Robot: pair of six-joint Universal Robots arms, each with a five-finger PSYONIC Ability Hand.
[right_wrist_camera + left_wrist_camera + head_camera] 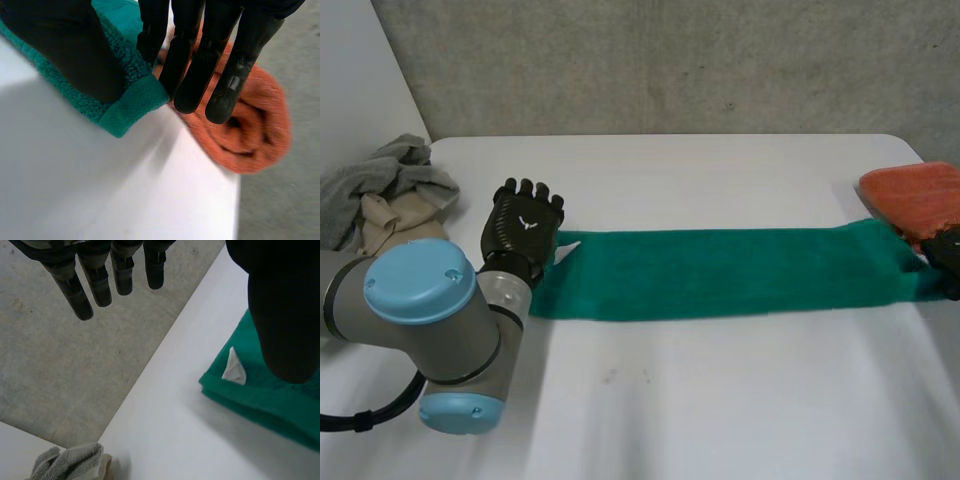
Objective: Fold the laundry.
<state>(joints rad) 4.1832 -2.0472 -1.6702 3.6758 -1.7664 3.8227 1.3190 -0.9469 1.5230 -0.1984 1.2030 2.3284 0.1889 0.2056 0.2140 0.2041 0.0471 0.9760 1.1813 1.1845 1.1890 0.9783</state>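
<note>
a long green towel [720,272], folded into a fleecy strip, lies across the white table [720,400], with bare tabletop along both its long sides. at the towel's left end the robot's left hand [523,225] has its fingers straight and spread, gripping nothing, its thumb above the corner where a small white tag [234,367] sticks up. at the towel's right end, near the table's edge, the right hand [200,60] pinches the hemmed corner between thumb and straight fingers. a rolled orange towel [250,125] lies just behind that end. a crumpled grey and beige heap of clothes [380,190] sits beyond the left end.
</note>
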